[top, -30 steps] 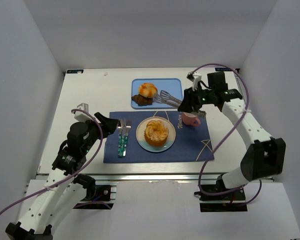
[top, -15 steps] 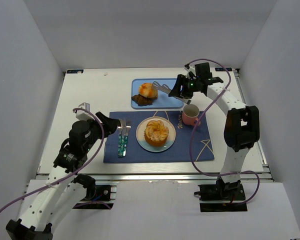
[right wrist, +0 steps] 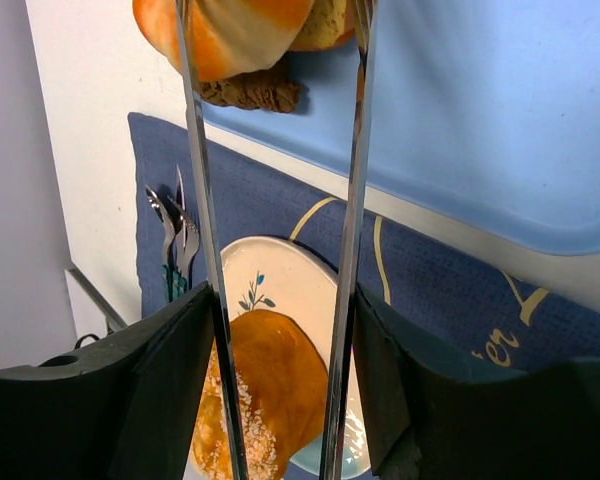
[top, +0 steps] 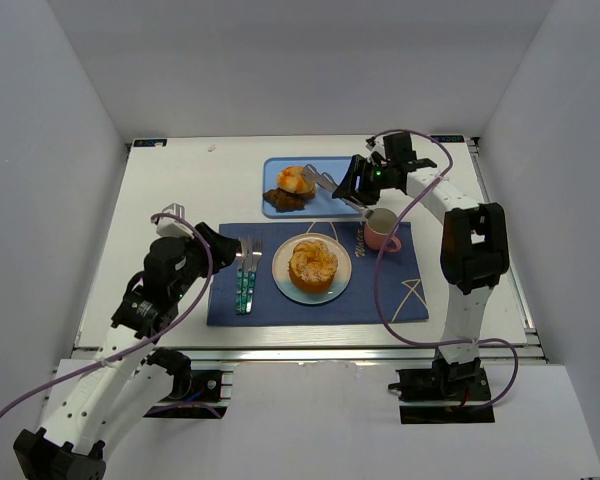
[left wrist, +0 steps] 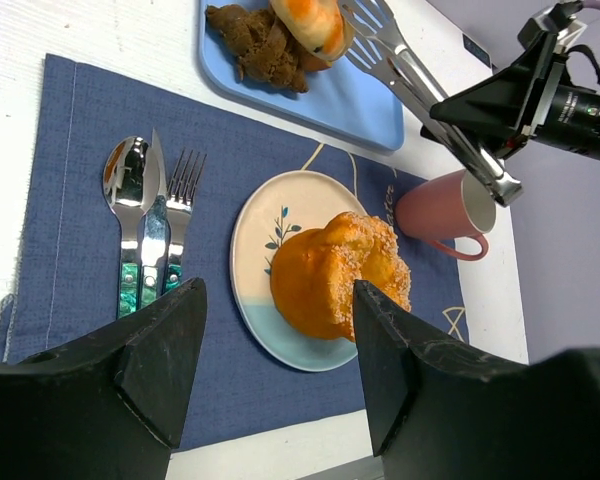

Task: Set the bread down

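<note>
A sugared bread [top: 312,264] lies on a white plate [top: 284,281] on the blue placemat [top: 380,290]. An orange bun [top: 296,179] and a brown pastry [top: 282,201] lie on the blue tray [top: 346,168]. My right gripper [top: 363,183] is shut on metal tongs [top: 328,184] over the tray. In the right wrist view the tongs' arms [right wrist: 352,180] straddle the orange bun [right wrist: 230,30]. I cannot tell if they pinch it. My left gripper [top: 220,250] is open and empty at the mat's left edge. Its view shows the plated bread [left wrist: 330,275].
A pink cup [top: 382,230] stands on the mat right of the plate, just below my right gripper. A spoon, knife and fork [top: 245,272] lie on the mat left of the plate, close to my left gripper. White walls enclose the table.
My right arm has swung from above the pink cup back and left to the blue tray, bringing the tongs' tips up to the orange bun. The left arm has barely moved.
</note>
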You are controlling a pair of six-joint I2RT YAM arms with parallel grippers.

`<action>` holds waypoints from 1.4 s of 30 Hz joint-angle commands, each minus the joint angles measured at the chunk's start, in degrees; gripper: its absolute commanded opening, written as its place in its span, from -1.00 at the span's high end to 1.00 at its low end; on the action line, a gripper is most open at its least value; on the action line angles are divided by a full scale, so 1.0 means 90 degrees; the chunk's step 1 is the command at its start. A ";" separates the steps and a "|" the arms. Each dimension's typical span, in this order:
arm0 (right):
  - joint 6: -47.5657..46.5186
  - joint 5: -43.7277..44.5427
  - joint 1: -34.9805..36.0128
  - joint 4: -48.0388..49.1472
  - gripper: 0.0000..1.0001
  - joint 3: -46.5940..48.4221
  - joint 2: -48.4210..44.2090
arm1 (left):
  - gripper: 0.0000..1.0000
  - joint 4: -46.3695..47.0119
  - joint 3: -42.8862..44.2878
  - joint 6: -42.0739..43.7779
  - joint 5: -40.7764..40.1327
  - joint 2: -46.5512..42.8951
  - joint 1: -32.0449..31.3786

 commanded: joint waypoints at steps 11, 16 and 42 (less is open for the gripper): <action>0.0617 -0.0800 0.0066 0.0726 0.31 -0.0045 -0.0082 | -0.39 -0.0087 0.0142 -0.0067 -0.0069 -0.0267 0.0012; 0.0832 -0.1103 -0.0041 0.1038 0.70 -0.0211 -0.0239 | -0.39 -0.0116 0.0142 -0.0087 -0.0079 -0.0335 0.0012; -0.6373 -0.1300 -0.0344 -0.2994 1.00 -0.2700 -0.4395 | -0.39 -0.0165 -0.0034 -0.0087 -0.0099 -0.0706 0.0012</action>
